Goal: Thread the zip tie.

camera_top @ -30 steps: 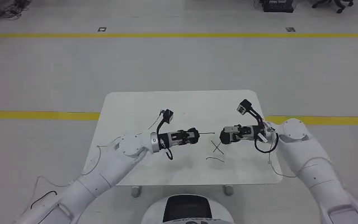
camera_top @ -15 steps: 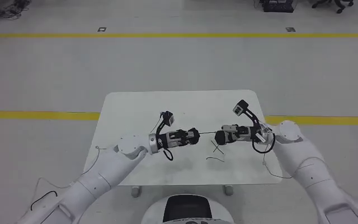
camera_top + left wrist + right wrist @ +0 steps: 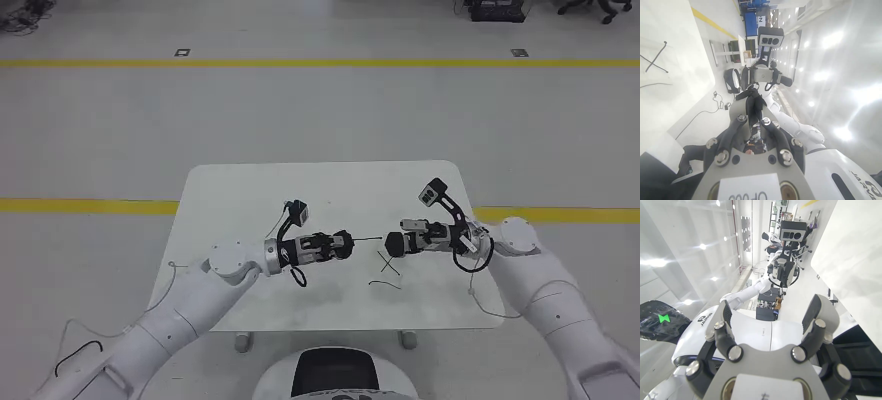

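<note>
Left gripper point(image 3: 347, 241): jaws are pinching one end of the zip tie point(image 3: 367, 239), which is extending level above the tabletop point(image 3: 240, 190). Right gripper point(image 3: 391, 243): jaws are standing spread, near the tie's free tip. Loose ties point(image 3: 387, 262) are lying on the tabletop below.

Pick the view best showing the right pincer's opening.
Right wrist view: the right pincer shows close up, wide open. Top view shows it small; left wrist view, farther off, partly behind the left pincer.
</note>
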`<state>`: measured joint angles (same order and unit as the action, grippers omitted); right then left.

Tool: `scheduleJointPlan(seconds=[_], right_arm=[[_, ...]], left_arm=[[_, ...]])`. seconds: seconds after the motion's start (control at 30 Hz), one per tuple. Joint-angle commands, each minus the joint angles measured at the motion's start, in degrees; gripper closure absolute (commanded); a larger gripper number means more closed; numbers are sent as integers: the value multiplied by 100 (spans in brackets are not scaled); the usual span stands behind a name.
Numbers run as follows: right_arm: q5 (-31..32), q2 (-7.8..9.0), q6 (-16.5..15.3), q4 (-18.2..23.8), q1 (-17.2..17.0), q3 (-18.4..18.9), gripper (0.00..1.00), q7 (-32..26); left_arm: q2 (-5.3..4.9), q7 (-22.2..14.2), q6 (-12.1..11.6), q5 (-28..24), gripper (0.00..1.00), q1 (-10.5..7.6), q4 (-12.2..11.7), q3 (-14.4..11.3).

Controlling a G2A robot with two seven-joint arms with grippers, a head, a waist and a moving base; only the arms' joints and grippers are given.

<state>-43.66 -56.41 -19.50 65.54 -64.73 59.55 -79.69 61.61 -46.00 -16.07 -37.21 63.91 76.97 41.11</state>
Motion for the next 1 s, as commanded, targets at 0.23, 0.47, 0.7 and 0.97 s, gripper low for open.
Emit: scheduleJointPlan(seconds=[0.23,0.47,0.7,0.97], right_arm=[[107,-56,2,-339,209,-269,31,5],[142,-120,2,-466,290,-388,56,5],[250,-110,2,-403,259,-372,62,5],[252,-96,2,-332,211,-354,71,5]], left_arm=[[34,-121,250,-77,100,11,-37,-17],[85,-132,378,-118,100,-16,-130,-64],[120,-212,457,-231,100,-34,-209,-57],[152,-123,552,-344,100,-42,-291,6]])
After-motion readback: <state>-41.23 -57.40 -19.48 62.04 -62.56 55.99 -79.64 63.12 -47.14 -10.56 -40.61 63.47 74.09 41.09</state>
